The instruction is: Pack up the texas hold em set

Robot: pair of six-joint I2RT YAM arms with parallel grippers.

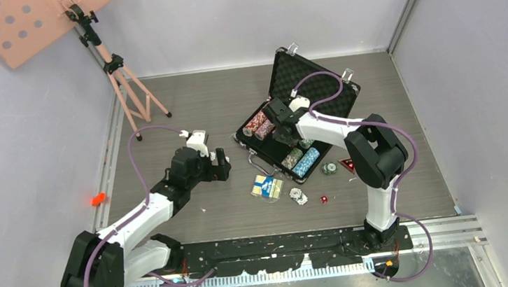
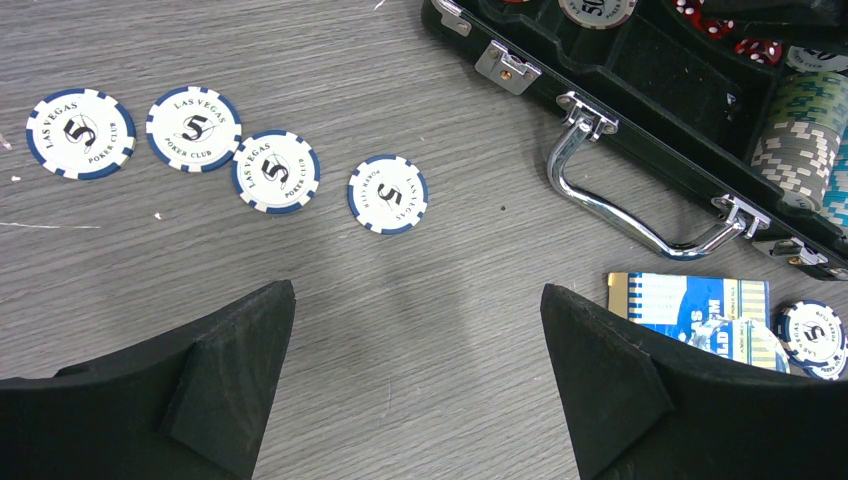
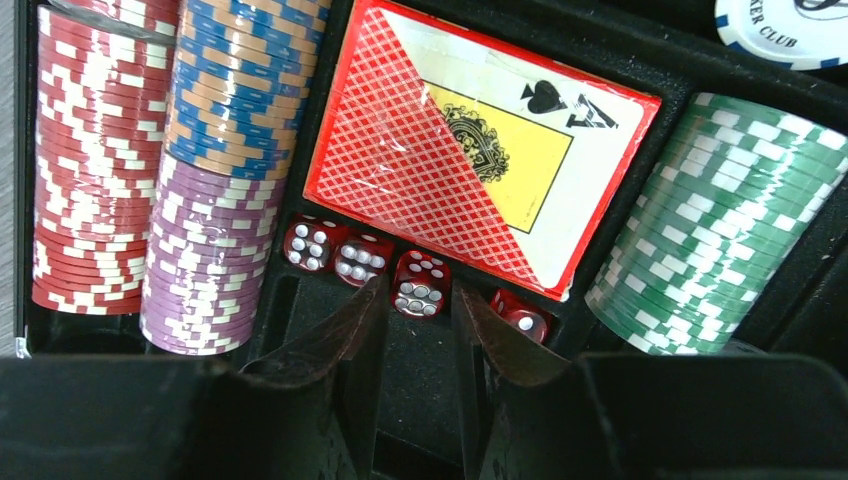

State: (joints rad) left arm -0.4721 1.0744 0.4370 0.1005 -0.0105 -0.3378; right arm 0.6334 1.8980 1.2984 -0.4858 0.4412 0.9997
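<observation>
Briefcase of the hold'em set, lid raised, on the far right of the surface. Its tray holds rows of chips, the red deck and, in the slot on the deck's near side, four dice. The right tool hangs over that slot, its fingers narrowly apart with the third die at the mouth of the gap; whether they pinch it cannot be told. Judged step: seating the dice. For a clean result, the fingers should part only enough to free the die, then rise straight so the neighbours are not dragged. Outside, near the case's handle, lie the blue deck and five blue-white chips; a loose die lies nearer the arms. The left tool, fingers wide apart and empty, hovers over the surface just near of these chips.
</observation>
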